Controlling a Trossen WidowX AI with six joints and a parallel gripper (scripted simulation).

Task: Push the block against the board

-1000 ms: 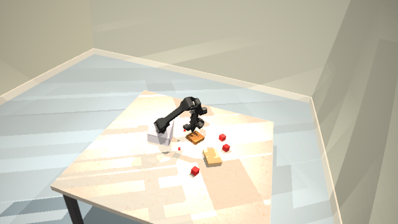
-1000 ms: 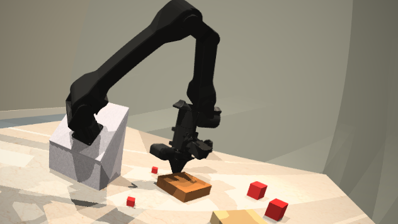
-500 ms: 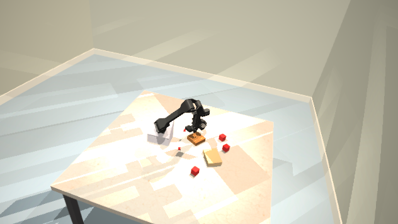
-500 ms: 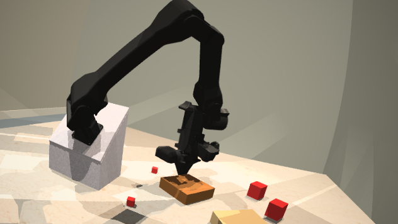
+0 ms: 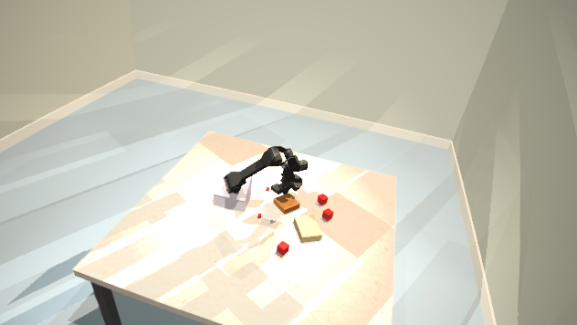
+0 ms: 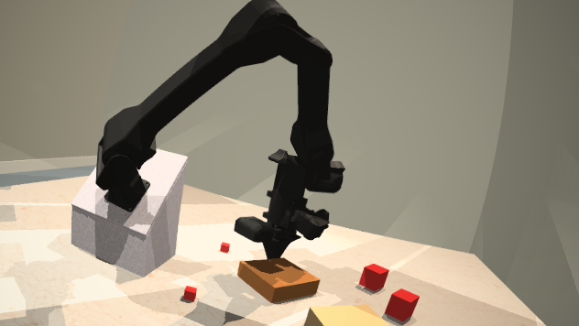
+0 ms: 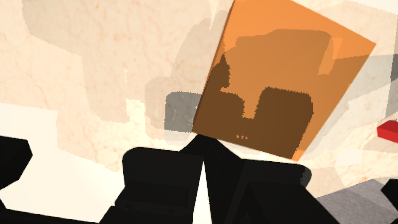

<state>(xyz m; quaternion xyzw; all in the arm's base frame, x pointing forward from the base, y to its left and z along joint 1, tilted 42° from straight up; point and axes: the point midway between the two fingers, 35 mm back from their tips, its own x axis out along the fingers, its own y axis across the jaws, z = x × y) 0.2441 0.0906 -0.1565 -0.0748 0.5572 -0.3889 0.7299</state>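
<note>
The orange square block point(image 5: 287, 204) point(image 6: 298, 277) point(image 7: 265, 17) lies flat on the table, partly in the arm's shadow. The pale yellow board point(image 5: 308, 229) point(image 6: 345, 317) lies flat nearer the top camera, with a gap between it and the block; it is cut off at the bottom of the exterior view and out of the wrist view. My gripper point(image 5: 286, 192) point(image 6: 274, 256) point(image 7: 203, 135) is shut and empty, pointing down at the block's far edge, close to one corner in the wrist view. Whether the tips touch the block or the table is hidden.
Two red cubes point(image 5: 322, 199) point(image 6: 402, 305) stand right of the block, and another point(image 5: 283, 248) stands beyond the board's near left. Two small red cubes point(image 5: 259, 215) point(image 6: 224, 247) lie between the block and the grey arm base point(image 5: 221, 200) point(image 6: 160, 243).
</note>
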